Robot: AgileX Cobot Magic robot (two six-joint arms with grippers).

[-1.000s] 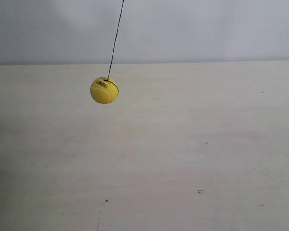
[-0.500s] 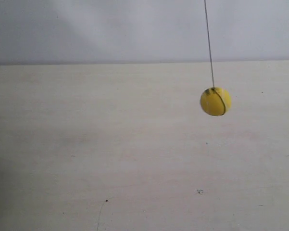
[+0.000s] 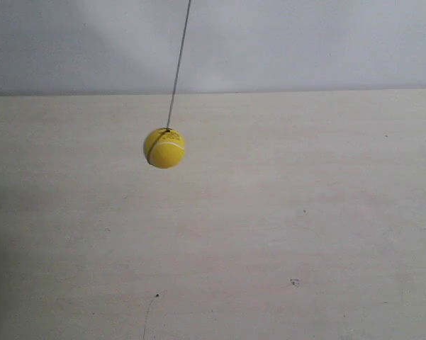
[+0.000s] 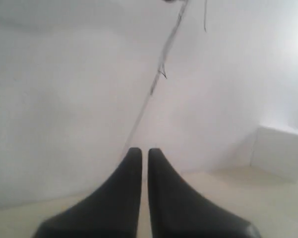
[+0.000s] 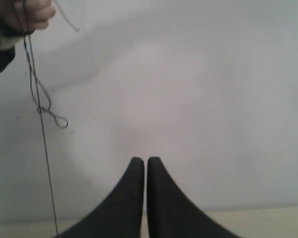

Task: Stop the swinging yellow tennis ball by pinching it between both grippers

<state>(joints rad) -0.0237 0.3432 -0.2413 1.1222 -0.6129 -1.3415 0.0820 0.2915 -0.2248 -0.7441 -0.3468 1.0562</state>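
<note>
The yellow tennis ball [image 3: 164, 147] hangs on a thin dark string [image 3: 178, 64] above the pale table [image 3: 269, 234], left of centre in the exterior view. Neither arm appears in that view. My left gripper [image 4: 144, 151] is shut with nothing between its black fingers; the string [image 4: 158, 74] runs slanted ahead of it, the ball out of sight. My right gripper [image 5: 146, 160] is also shut and empty. Off to its side the string [image 5: 42, 148] hangs down from a hand [image 5: 25, 15] that holds it.
A white wall [image 3: 269, 42] stands behind the table. A pale box edge [image 4: 282, 148] shows at the side in the left wrist view. A small loop knot [image 5: 57, 119] sits on the string in the right wrist view.
The ball swung from the left to the right of the exterior view and is now back at the left, slightly lower than a second ago.
</note>
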